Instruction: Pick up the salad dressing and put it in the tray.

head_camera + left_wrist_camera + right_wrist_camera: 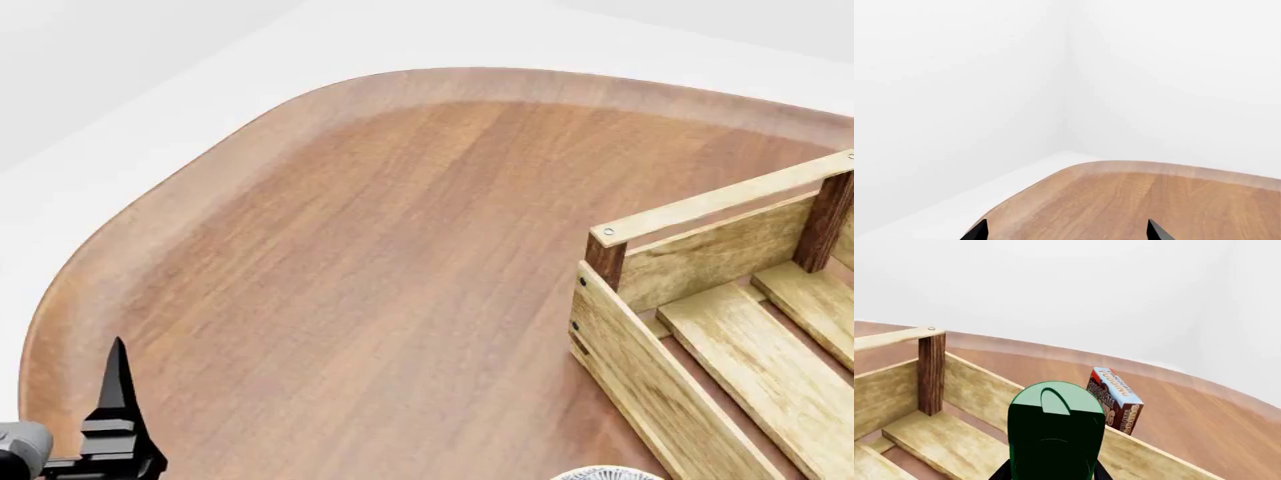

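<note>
Dressing btl [1054,432] dead close in R wrist cam, clenched by R gripper [1052,471], upright, hanging over tray [927,437] interior w/ far wall at 12; L gripper [1066,231] spread, idle.

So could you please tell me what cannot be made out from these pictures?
- Right tool: in the right wrist view the green bottle hides its fingers; absent from the head view.
- Bottle label: unseen, only its cap end shows.
- Tray: cut by the head view's right edge.
- Patterned bowl: only a sliver at the bottom edge.
- Left tool: just fingertips show.
</note>
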Controlling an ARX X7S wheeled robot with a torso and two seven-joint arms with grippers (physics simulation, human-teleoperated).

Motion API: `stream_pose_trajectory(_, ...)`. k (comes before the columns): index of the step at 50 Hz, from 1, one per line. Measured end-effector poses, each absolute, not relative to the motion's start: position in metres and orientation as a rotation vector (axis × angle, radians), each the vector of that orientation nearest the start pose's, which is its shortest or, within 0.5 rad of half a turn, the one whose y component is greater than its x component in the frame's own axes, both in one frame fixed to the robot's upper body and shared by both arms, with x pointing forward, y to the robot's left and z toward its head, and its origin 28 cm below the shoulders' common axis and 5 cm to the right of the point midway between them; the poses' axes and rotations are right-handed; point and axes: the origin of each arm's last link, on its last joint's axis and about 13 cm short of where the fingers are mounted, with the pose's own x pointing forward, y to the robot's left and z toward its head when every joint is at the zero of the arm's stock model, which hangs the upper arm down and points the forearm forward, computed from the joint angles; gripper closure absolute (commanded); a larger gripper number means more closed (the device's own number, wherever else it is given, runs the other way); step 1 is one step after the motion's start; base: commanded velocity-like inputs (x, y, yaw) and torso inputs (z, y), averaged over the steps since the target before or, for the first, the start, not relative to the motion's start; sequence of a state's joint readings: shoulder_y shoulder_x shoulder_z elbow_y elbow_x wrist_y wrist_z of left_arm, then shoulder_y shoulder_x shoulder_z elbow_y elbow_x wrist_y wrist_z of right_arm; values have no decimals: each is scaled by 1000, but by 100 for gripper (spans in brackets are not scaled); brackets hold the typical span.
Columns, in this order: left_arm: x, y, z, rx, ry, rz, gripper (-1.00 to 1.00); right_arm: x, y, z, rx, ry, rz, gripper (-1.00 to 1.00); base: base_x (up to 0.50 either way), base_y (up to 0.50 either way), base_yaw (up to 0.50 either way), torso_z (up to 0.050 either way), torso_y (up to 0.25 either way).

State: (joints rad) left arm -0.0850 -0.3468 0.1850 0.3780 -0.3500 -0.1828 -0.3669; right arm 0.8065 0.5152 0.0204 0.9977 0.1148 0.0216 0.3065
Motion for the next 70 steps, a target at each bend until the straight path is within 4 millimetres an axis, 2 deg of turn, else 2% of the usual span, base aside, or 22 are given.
stream_pose_trajectory(31,219,226,95,-32,-194,65,-100,314,-305,46,-207,228,-752,100,0,0,0,0,0)
stream_pose_trajectory(46,219,226,96,-29,-195,63,-100,312,-303,41,-191,218,-753,100,0,0,0,0,1)
stream_pose_trajectory(47,219,226,96,-29,-196,63,-100,312,-302,41,-191,217,-753,-100,0,0,0,0,0)
stream_pose_trajectory(70,219,226,96,-27,-198,62,-100,309,-306,41,-207,206,-764,-100,0,0,0,0,0)
